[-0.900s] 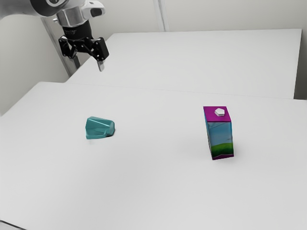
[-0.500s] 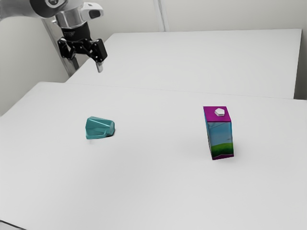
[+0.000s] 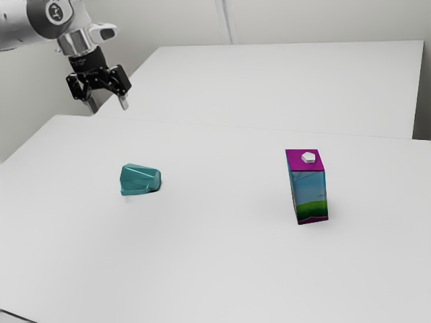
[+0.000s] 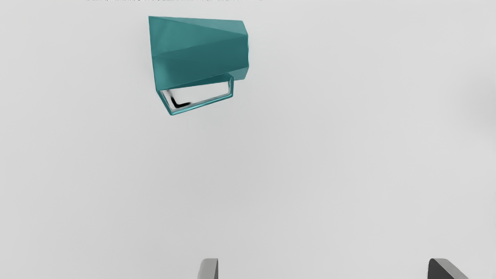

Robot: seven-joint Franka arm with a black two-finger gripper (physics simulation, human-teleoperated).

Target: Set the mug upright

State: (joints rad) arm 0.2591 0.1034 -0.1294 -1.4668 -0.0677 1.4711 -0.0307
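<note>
Gripper (image 3: pixel 109 108) upper left of the exterior view, wide open and empty, raised over the table (image 3: pixel 215 276) and apart from the mug (image 3: pixel 140 180), which lies on its side left of center, wider end toward the exterior view's left. Carton (image 3: pixel 310 194) upright right of center, well apart from mug and gripper. Wrist view gives the handle (image 4: pixel 202 105) as an open loop on the mug's gripper-facing side; exterior view gives the carton and the gripper's height off the table.
</note>
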